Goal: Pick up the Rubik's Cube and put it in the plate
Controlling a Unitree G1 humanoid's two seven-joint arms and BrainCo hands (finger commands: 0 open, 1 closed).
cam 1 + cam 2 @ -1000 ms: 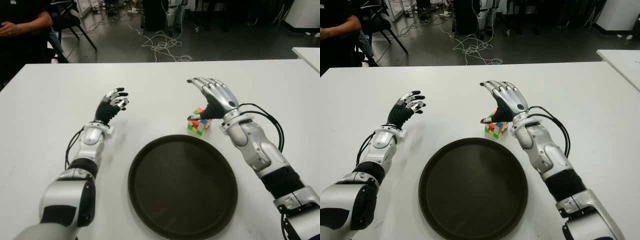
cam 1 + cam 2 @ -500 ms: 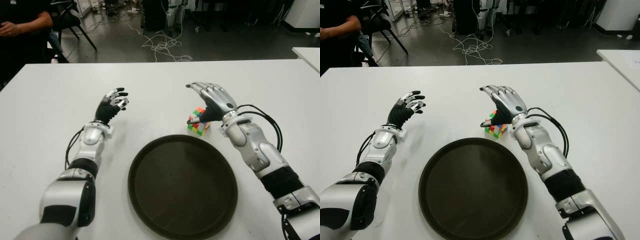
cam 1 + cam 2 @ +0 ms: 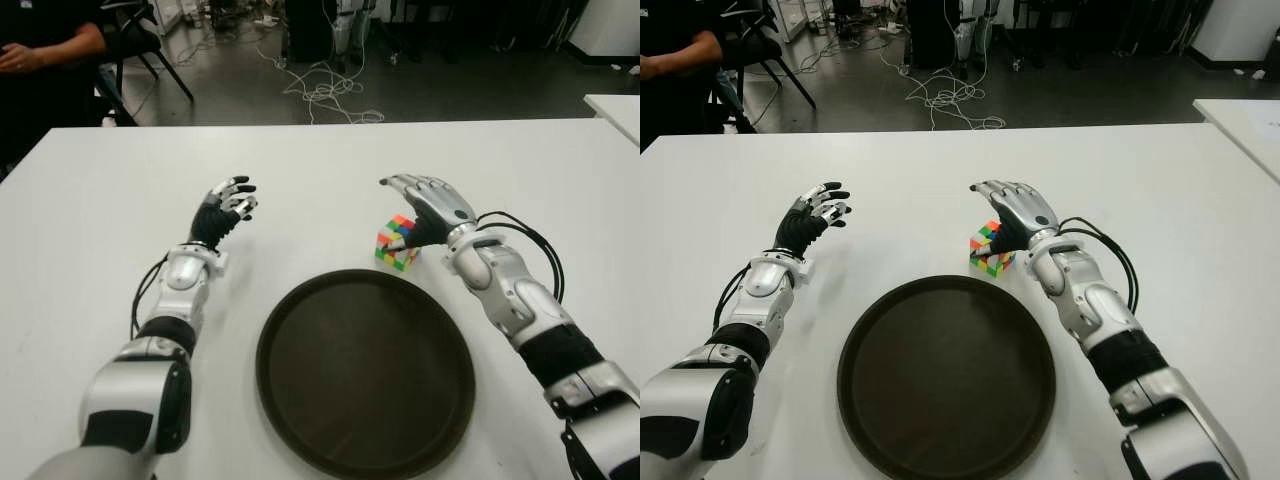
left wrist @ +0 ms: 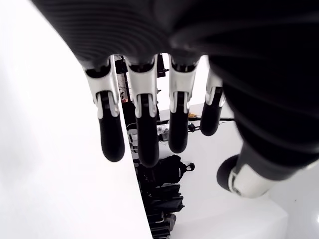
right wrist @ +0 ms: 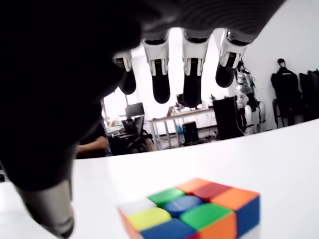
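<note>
The Rubik's Cube (image 3: 397,243) stands on the white table (image 3: 320,160) just beyond the far right rim of the round dark plate (image 3: 365,370). My right hand (image 3: 420,205) hovers over and slightly right of the cube, fingers spread and open, thumb in front of the cube's near face; I cannot tell whether it touches. In the right wrist view the cube (image 5: 194,211) lies below the extended fingers (image 5: 192,64), nothing grasped. My left hand (image 3: 228,205) shows over the table to the left of the plate, fingers relaxed and open, holding nothing.
A person (image 3: 45,50) sits beyond the table's far left corner beside a chair (image 3: 140,45). Cables (image 3: 320,95) lie on the floor behind the table. A second white table's corner (image 3: 615,108) shows at the right.
My right hand has lowered and shifted a little right over the cube, its fingers flattening toward it. The cube, plate and left hand have not moved.
</note>
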